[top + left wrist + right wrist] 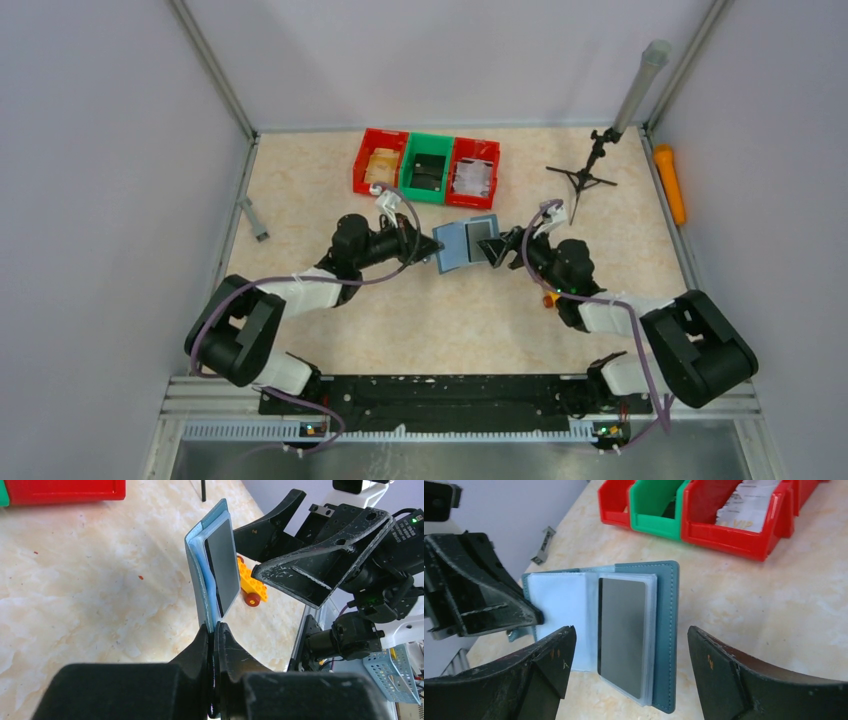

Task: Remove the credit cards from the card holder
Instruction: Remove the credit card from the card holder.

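Observation:
The teal-blue card holder (467,243) is open and held up off the table between the two arms. My left gripper (432,248) is shut on its left edge; in the left wrist view (215,627) the fingers pinch the holder (196,555) edge-on. A dark grey credit card (622,632) sits in the holder's (668,630) right half, also visible in the left wrist view (224,565). My right gripper (505,245) is open, its fingers (554,655) spread to either side of the holder's near end (631,672), not touching it.
Red, green and red bins (427,166) stand in a row at the back, also in the right wrist view (704,510). A yellow-orange toy block (250,582) lies on the table by the right arm. A black tripod stand (583,175) and an orange tube (670,183) are at the back right.

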You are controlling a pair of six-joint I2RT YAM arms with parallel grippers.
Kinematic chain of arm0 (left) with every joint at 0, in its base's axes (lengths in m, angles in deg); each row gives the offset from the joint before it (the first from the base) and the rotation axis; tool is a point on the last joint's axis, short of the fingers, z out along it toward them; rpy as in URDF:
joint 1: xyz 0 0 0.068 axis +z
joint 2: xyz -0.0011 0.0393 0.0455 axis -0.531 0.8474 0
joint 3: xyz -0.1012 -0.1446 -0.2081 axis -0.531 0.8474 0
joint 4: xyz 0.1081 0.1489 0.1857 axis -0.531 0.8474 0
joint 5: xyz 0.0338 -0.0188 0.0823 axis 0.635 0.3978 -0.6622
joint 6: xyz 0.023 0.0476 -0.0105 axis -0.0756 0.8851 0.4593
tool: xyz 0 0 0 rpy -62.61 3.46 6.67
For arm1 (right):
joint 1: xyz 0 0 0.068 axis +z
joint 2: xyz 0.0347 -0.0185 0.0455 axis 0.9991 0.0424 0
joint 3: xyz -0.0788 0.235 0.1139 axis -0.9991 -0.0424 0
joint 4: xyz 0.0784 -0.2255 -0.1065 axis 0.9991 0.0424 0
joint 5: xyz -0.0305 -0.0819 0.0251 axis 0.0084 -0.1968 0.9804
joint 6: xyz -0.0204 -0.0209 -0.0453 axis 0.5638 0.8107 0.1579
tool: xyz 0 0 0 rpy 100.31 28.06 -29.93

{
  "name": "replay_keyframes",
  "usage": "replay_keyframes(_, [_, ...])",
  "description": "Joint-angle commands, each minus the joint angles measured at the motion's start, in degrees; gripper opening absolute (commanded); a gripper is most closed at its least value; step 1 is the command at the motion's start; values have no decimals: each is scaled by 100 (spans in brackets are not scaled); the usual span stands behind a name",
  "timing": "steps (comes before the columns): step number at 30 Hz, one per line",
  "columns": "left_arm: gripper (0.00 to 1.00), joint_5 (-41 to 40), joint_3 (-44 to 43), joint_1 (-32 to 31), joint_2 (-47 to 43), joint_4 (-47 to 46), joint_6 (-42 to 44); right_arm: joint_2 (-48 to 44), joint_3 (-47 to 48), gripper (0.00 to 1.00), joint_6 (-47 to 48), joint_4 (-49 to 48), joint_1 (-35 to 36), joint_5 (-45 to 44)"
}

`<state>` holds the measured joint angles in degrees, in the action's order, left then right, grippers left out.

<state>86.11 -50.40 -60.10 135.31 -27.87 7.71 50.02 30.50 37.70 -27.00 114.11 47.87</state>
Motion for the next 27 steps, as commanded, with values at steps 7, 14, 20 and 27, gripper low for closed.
replay_keyframes(7, [0, 214, 177, -9, -155, -1018, -249, 115, -38, 62, -424, -1117, -148, 962])
replay_keyframes(14, [0, 185, 261, -4, -174, -1218, -334, 320, 131, 53, -394, -927, -154, 1106])
replay_keyframes(20, [0, -204, 381, 14, -372, -1036, -278, 481, 141, 43, -475, -1203, -158, 1374])
replay_keyframes(27, [0, -285, 386, 59, -395, -965, -292, 643, 216, 30, -535, -1275, -157, 1565])
